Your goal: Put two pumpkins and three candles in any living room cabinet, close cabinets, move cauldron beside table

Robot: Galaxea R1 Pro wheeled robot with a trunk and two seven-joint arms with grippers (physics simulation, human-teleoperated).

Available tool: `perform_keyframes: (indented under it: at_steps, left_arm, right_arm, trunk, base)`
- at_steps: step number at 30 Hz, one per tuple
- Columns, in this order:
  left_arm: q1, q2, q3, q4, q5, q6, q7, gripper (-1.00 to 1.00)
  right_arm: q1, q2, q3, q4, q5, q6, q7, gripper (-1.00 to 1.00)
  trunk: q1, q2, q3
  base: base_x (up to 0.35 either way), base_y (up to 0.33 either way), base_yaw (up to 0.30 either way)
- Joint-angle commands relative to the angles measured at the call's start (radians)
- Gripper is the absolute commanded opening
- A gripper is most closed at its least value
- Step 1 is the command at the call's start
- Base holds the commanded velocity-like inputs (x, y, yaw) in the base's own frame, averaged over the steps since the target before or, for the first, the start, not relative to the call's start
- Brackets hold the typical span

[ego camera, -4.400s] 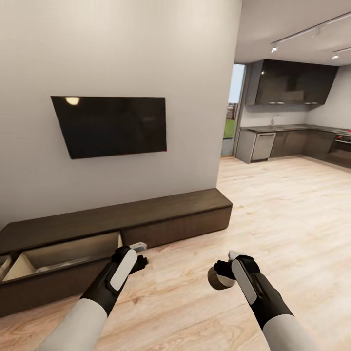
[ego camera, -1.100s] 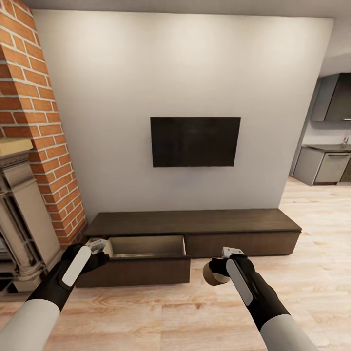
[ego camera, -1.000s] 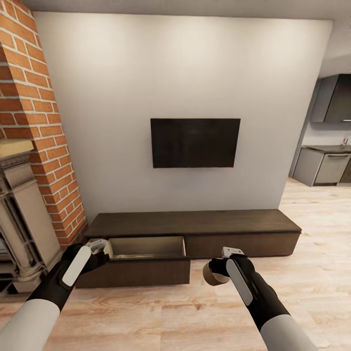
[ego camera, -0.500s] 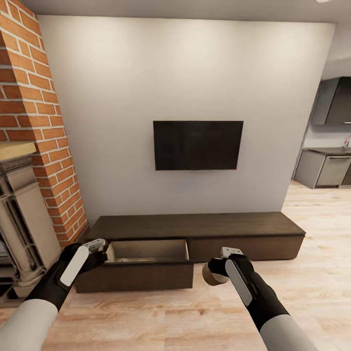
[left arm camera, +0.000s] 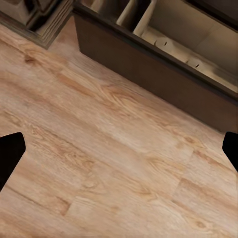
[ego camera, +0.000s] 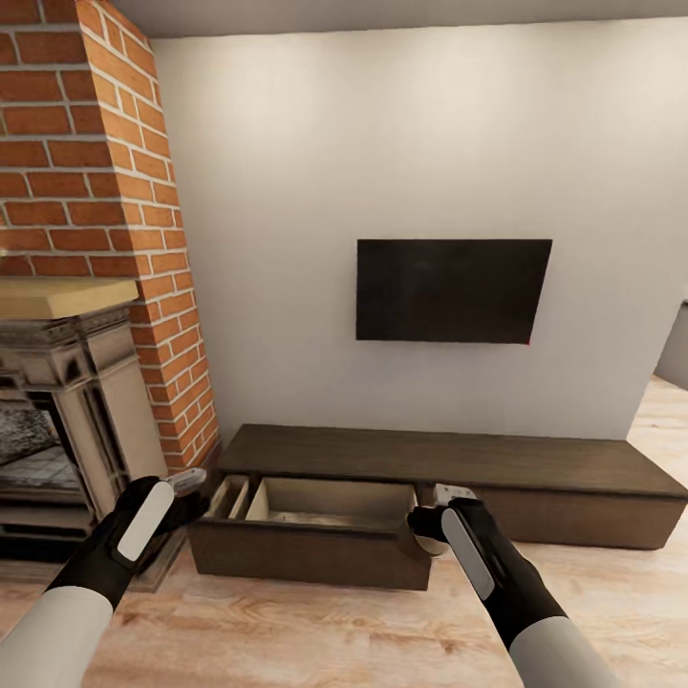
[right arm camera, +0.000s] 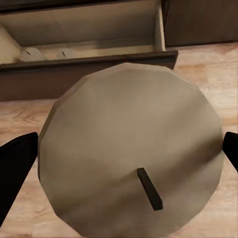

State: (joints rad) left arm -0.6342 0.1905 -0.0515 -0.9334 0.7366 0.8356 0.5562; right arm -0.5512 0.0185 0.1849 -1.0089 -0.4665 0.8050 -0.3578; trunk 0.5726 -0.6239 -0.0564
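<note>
The cabinet [ego camera: 449, 461] is a long low dark-brown console against the wall under a TV. Its left drawer [ego camera: 315, 549] stands pulled out, pale inside. In the right wrist view an olive-tan candle [right arm camera: 129, 144] with a dark wick sits between the fingers [right arm camera: 15, 166], and my right gripper [ego camera: 432, 524] is shut on it, just right of the drawer's front corner. Two more candles [right arm camera: 30, 53] [right arm camera: 63, 53] lie in the drawer; the left wrist view shows them as candles [left arm camera: 166, 44] [left arm camera: 194, 63]. My left gripper [ego camera: 194, 483] is open and empty by the drawer's left end.
A brick chimney [ego camera: 91, 143] and a stone fireplace [ego camera: 57, 382] stand at the left, close to my left arm. A wall TV [ego camera: 451, 290] hangs above the cabinet. Wood floor [left arm camera: 99, 163] lies between me and the drawer front.
The camera has swung left and come nearer: the cabinet and TV shifted right in view and the fireplace came in. Both arms hold the same pose, the candle still held.
</note>
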Motion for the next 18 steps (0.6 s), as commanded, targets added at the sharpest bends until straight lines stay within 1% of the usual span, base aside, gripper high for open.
perform_keyframes:
  at_steps: [1, 3, 5, 11, 16, 18]
  left_arm:
    - [-0.001, 0.001, -0.004, -0.001, 0.010, 0.000, 0.010, 1.00]
    - [-0.001, 0.001, -0.004, -0.001, 0.010, 0.000, 0.010, 1.00]
    - [-0.001, 0.001, -0.004, -0.001, 0.010, 0.000, 0.010, 1.00]
    - [-0.001, 0.001, -0.005, -0.001, 0.010, 0.000, 0.010, 1.00]
    - [-0.001, 0.001, -0.005, 0.000, 0.010, -0.001, 0.010, 1.00]
    - [-0.001, 0.001, -0.005, 0.000, 0.010, -0.001, 0.010, 1.00]
  right_arm:
    - [-0.001, 0.000, 0.001, -0.001, -0.010, 0.002, -0.010, -1.00]
    - [-0.001, 0.000, 0.000, 0.000, -0.014, 0.002, -0.010, -1.00]
    - [-0.001, 0.000, -0.001, 0.001, -0.017, 0.002, -0.009, -1.00]
    - [-0.001, 0.000, -0.001, 0.001, -0.022, 0.002, -0.009, -1.00]
    - [-0.001, 0.000, -0.001, 0.001, -0.023, 0.002, -0.009, -1.00]
    - [-0.001, 0.000, -0.001, 0.001, -0.022, 0.002, -0.009, -1.00]
  trunk:
    - [0.001, -0.002, -0.001]
    - [0.001, -0.002, 0.000]
    - [0.001, -0.002, 0.000]
    - [0.001, -0.002, 0.001]
    - [0.001, -0.002, 0.000]
    - [0.001, -0.002, 0.000]
  base:
    - [0.227, 0.247, 0.229]
    - [0.230, 0.245, 0.092]
    - [0.231, 0.243, -0.088]
    - [0.237, 0.239, -0.240]
    - [0.294, 0.133, -0.268]
    - [0.289, 0.199, -0.132]
